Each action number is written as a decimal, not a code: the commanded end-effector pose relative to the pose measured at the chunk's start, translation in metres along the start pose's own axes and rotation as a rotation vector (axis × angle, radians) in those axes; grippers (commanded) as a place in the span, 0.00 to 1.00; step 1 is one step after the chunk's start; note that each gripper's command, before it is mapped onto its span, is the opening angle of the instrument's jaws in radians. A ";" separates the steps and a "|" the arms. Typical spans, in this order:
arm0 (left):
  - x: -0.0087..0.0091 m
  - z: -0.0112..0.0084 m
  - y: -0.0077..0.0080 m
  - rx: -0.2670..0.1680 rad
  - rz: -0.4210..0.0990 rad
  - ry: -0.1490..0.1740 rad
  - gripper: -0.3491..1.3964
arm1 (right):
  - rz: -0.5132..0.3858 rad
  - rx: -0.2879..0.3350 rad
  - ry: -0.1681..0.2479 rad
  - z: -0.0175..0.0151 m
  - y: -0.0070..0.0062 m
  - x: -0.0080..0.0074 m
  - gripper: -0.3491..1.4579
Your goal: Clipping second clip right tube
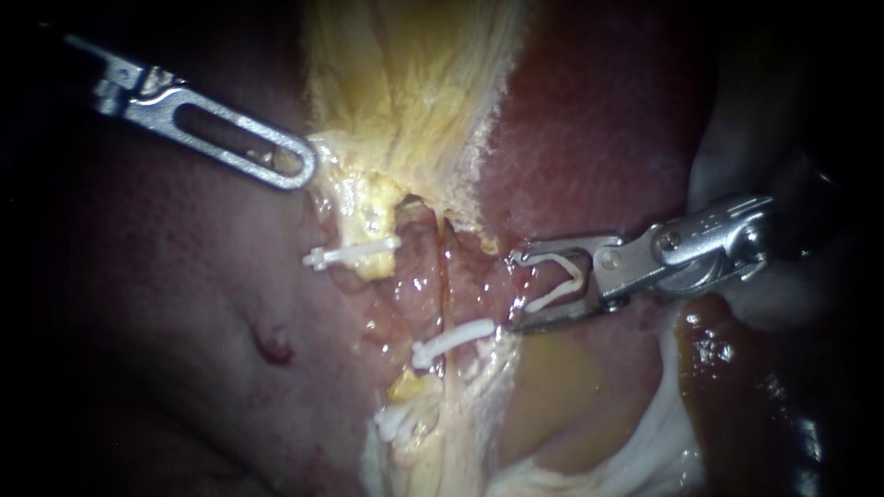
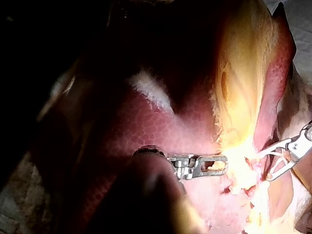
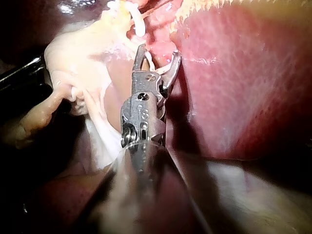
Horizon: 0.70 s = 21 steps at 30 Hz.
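The liver [image 1: 166, 304] lies broad on both sides of the working field. The lower tip of the right instrument [image 1: 516, 291] sits close above soft tissue, so a push forward at a bad angle could scrape or dig into it. The pale yellow tissue [image 1: 405, 83] is held at its edge by the left instrument [image 1: 302, 169], whose claw is closed on it. If that hold slips, the field would likely slacken and the tubes would shift under the incoming clip. The right tube [image 1: 459, 276] runs down the middle, just beside the right claw's tips and not yet between them. Closing now would probably miss it, catch only part of its width, or take in neighbouring tissue. A seated clip [image 1: 453, 339] already crosses the tube lower down, and landing too near it could foul it. The loaded clip [image 1: 557, 294] is an open white V carried between the two halves of the right claw, and it could twist or drop out if it is dragged against tissue. As for pose, the right instrument comes in nearly level from the right with its claw spread wide toward the tube. In the right wrist view its claw [image 3: 158, 52] points straight ahead at the pale strands. The left instrument slants down from the upper left and is well apart from the right one.
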 end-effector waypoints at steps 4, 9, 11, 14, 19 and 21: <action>0.0000 0.0000 0.0000 0.000 0.000 0.000 0.00 | 0.000 0.000 0.000 0.0000 0.0000 0.0000 0.45; 0.0000 0.0000 0.0000 0.000 0.000 0.000 0.00 | 0.012 0.003 0.001 -0.0001 0.0000 0.0000 0.45; 0.0000 0.0000 0.0000 0.000 0.000 0.000 0.00 | 0.024 0.008 0.011 -0.0001 0.0001 0.0001 0.45; 0.0000 0.0000 0.0000 0.000 0.000 0.000 0.00 | 0.047 0.018 0.036 -0.0001 0.0001 0.0001 0.45; 0.0001 0.0001 0.0000 0.000 0.000 0.000 0.00 | 0.085 0.035 0.065 -0.0003 0.0001 0.0004 0.46; 0.0001 0.0001 0.0000 0.000 0.001 0.000 0.00 | 0.101 0.046 0.078 -0.0004 0.0000 0.0005 0.46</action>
